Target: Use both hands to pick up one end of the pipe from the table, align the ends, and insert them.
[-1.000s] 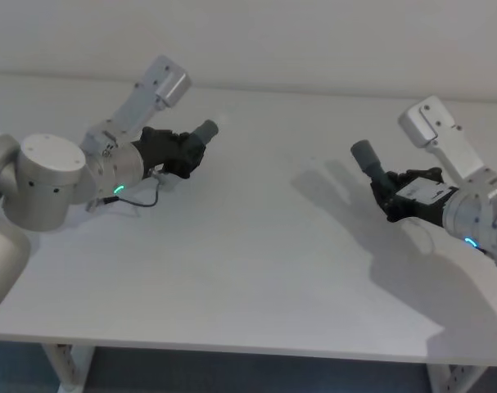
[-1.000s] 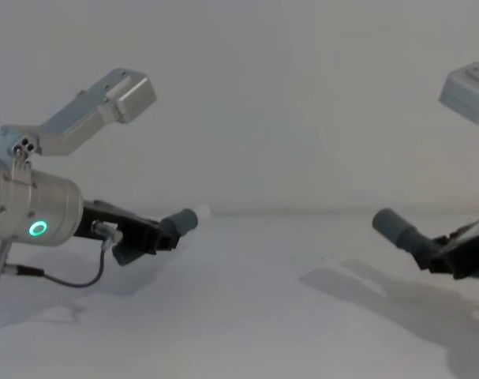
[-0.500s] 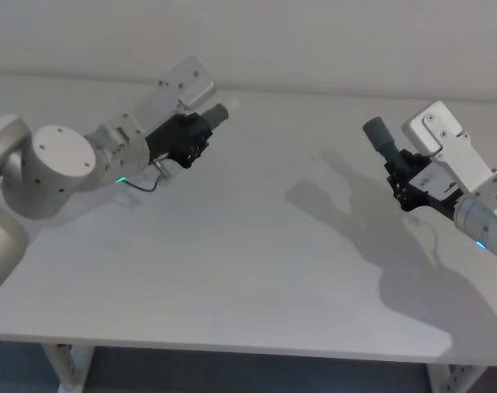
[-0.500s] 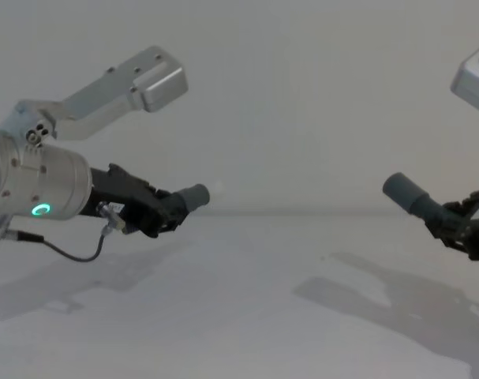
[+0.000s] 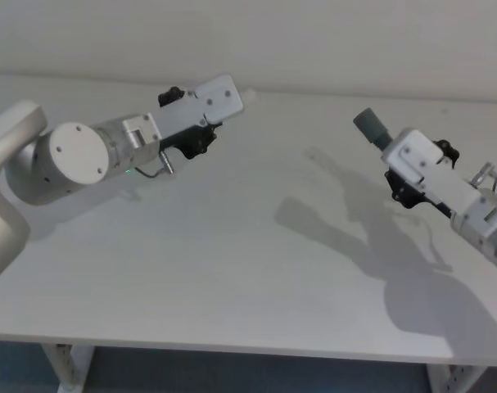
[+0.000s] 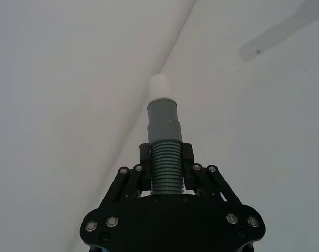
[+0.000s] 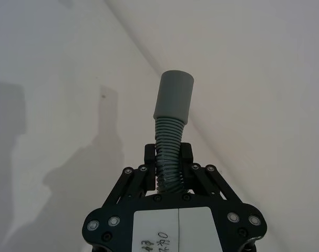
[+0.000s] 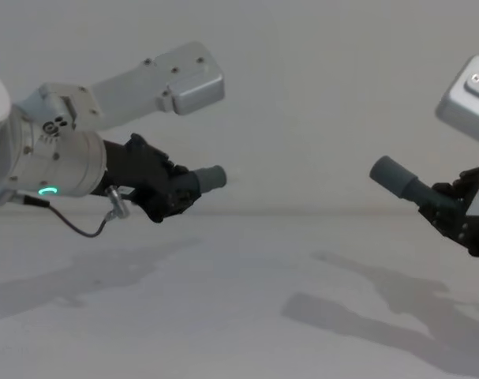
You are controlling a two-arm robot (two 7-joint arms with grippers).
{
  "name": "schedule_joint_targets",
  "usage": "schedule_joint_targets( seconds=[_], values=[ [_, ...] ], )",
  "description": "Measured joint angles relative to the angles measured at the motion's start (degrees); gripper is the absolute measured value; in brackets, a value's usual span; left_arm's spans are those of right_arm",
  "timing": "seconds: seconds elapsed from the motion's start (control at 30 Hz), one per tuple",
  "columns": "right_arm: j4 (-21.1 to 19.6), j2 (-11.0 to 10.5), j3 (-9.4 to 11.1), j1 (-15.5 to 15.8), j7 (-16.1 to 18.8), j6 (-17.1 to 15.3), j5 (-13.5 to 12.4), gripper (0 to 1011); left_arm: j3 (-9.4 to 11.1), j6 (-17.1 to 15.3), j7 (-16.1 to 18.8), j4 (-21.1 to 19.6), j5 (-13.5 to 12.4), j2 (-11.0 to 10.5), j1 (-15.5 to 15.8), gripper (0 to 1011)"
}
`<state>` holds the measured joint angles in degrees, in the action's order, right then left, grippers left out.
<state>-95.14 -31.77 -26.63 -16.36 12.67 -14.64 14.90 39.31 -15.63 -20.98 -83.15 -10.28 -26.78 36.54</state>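
My left gripper [image 6: 166,160] is shut on a ribbed stretch of the dark grey pipe, just behind a smooth grey end [image 6: 163,118] with a white tip [image 6: 162,86]. In the chest view this gripper [image 8: 172,193] hangs above the table at the left, its pipe end [image 8: 210,178] pointing right. My right gripper [image 7: 168,157] is shut on ribbed hose below a wider grey cuff [image 7: 173,94]. It [image 8: 448,207] is held up at the right, cuff [image 8: 393,175] aimed left and upward. A wide gap separates the two ends. The rest of the pipe is hidden.
The white table [image 5: 248,246] lies below both arms, crossed by their shadows. A pale wall stands behind its far edge. My left arm's wrist block [image 5: 219,98] covers its pipe end in the head view, where the right cuff [image 5: 367,124] shows.
Both arms have risen from the table with their pipe ends. The left gripper has moved up and toward the centre; the right one has lifted and its cuff now tilts higher.
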Motion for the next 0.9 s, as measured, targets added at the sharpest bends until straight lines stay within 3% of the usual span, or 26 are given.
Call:
schedule_joint_targets(
  seconds=[0.3, 0.53, 0.77, 0.9],
  values=[
    [1.1, -1.4, -3.7, -1.6, -0.4, 4.0, 6.9, 264, 4.1, 3.5, -0.1, -1.5, -7.0, -1.7, 2.5, 322],
    [2.0, -1.8, -6.4, -3.2, 0.8, 5.0, 11.3, 263, 7.2, 6.9, 0.1, -2.7, -12.8, -3.1, 4.5, 322],
    [2.7, -1.0, -7.2, -3.9, 1.4, 4.6, 13.2, 264, 10.4, 11.1, 0.3, -4.2, -18.8, -4.7, 6.6, 323],
    [3.0, -0.3, -7.2, -4.1, 1.4, 3.9, 13.6, 263, 11.7, 12.8, 0.3, -4.9, -21.1, -5.4, 7.4, 322]
  ],
)
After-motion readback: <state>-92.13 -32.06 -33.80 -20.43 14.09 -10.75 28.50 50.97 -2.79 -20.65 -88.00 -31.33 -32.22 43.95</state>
